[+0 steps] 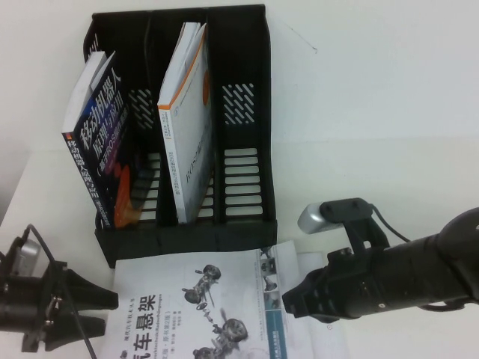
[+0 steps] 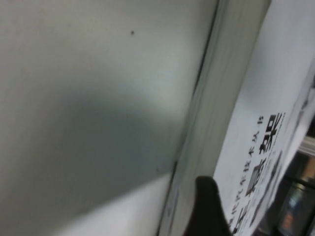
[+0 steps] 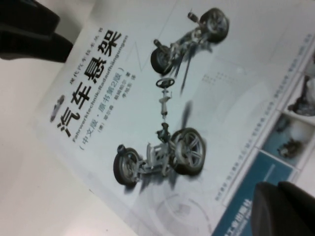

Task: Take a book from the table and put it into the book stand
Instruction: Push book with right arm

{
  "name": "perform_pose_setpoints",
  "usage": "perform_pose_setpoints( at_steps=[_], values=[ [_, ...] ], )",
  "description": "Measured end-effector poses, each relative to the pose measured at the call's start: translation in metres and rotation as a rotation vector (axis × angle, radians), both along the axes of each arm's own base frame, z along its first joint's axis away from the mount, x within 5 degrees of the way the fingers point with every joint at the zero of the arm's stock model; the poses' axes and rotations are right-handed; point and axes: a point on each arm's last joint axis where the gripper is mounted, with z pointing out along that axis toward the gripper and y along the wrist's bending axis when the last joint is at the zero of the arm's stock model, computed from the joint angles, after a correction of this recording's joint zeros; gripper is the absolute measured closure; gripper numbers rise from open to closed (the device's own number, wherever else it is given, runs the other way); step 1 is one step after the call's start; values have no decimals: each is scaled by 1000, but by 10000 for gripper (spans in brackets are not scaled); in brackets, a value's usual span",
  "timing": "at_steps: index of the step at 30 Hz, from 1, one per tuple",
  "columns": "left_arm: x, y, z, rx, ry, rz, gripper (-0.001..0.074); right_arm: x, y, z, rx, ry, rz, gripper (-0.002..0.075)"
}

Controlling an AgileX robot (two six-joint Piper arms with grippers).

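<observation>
The book [image 1: 202, 307] lies flat on the table [image 1: 389, 112], just in front of the stand [image 1: 247, 224], cover up, with the title and axle drawing showing. The stand's left slot holds a dark blue book [image 1: 97, 134], the middle slot a white book [image 1: 183, 120], and the right slot looks free.

The left gripper [image 1: 105, 310] sits at the book's left edge, fingers spread, still above the book. The left wrist view shows a dark fingertip [image 2: 209, 206] in front of the page block, though contact is unclear. The right gripper [image 1: 288, 299] hovers over the book's right part. Its fingers are shut: only one dark tip [image 3: 283, 209] shows in its wrist view.

Handling guess: thick glossy paperback, fairly heavy and stiff, slippery cover. It will tilt if pinched at a corner. Better to grip near the spine or mid-edge, deep bite. Lying flat on a smooth top makes getting a finger under it hard, so it may slide instead of lifting.
</observation>
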Motion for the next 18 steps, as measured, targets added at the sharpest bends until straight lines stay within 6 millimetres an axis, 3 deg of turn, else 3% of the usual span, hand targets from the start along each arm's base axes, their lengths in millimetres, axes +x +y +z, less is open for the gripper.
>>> perform_pose_setpoints(
  at_steps=[5,12,18],
  values=[
    [1,-1,-16,-42,40,-14,288,2,2,-17,-30,27,17,725],
    [9,4,-14,-28,18,-15,287,5,3,-41,-65,89,-3,724],
    [9,2,-15,-37,19,-4,287,6,4,-45,-60,110,-21,724]
  ],
)
